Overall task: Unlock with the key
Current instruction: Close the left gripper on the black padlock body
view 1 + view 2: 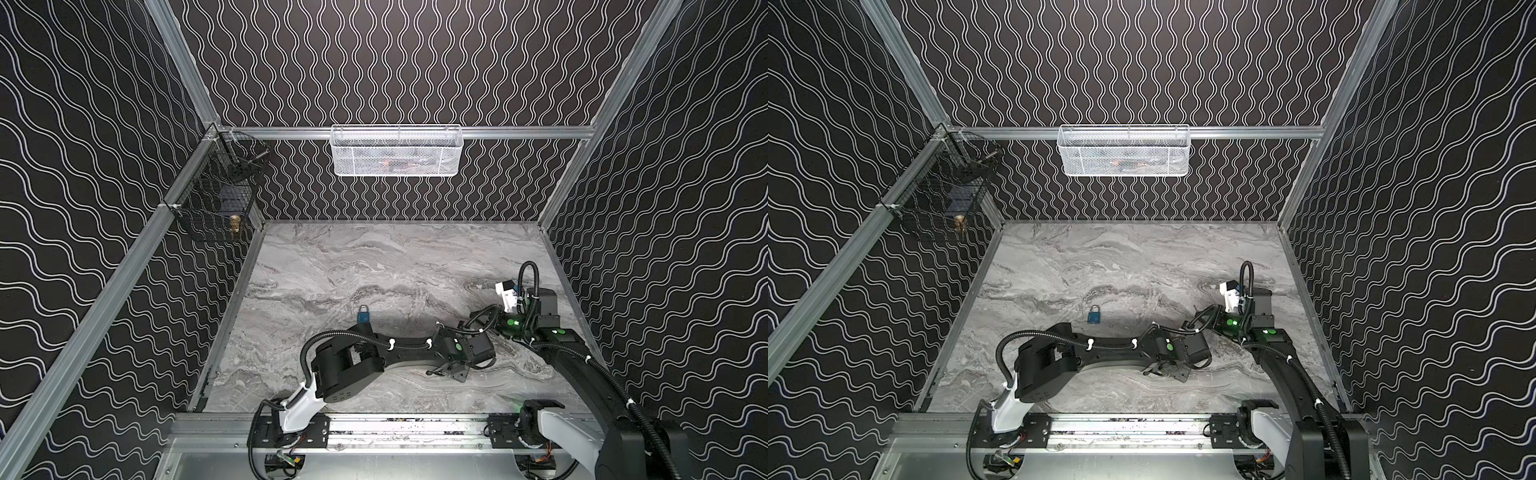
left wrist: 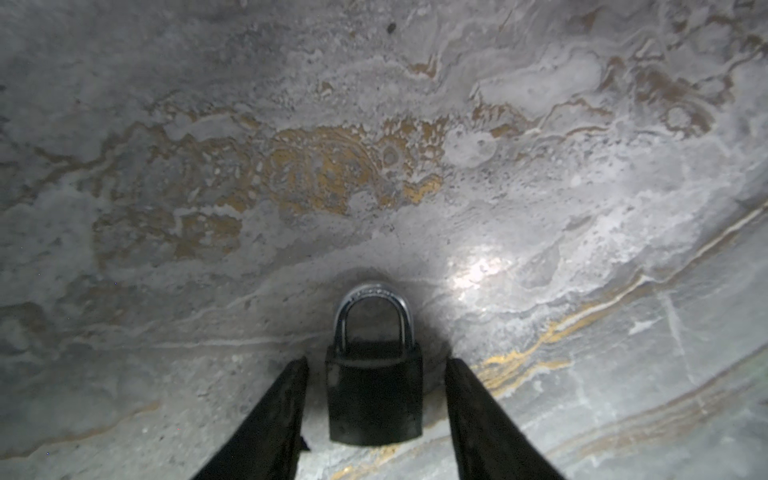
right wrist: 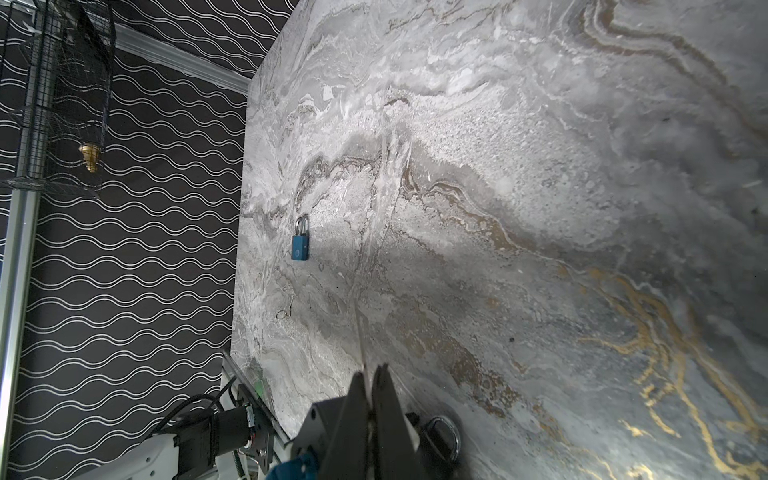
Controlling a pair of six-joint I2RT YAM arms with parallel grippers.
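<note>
**Bench stock: two padlocks, two baskets, two claws**

- Blue padlock (image 1: 1094, 314): small rectangular body with a silver hoop shackle. It lies flat on the grey, veined, marble-look tabletop (image 1: 353, 266), well apart from both claws. It sits just beyond the left arm's elbow, which clips its lower edge in a top view.
- Black padlock (image 2: 374, 399): matte squarish body with a polished steel shackle. It lies flat on the tabletop, right of the middle and toward the front rail. From above, the left arm's wrist covers it.
- Left gripper (image 2: 376, 361): it straddles the black padlock, with its black fingers (image 2: 270, 424) spread to either side. A sliver of bare table shows on each side, so nothing is pinched.
- Right gripper (image 3: 372, 376): fingers pressed together. The black padlock shows just beside them, half covered. A thin pale line runs out from the tips, and I cannot tell whether it is the key or a vein in the marble.
- White metal mesh basket (image 1: 397, 151): hung on the back rail. The mesh blurs its contents.
- Black wire basket (image 1: 216, 195): fixed at the left rail corner, with a small brass fitting (image 1: 235, 224) low inside it.
- Walls: black with white wavy lines, framed in aluminium rail.
</note>
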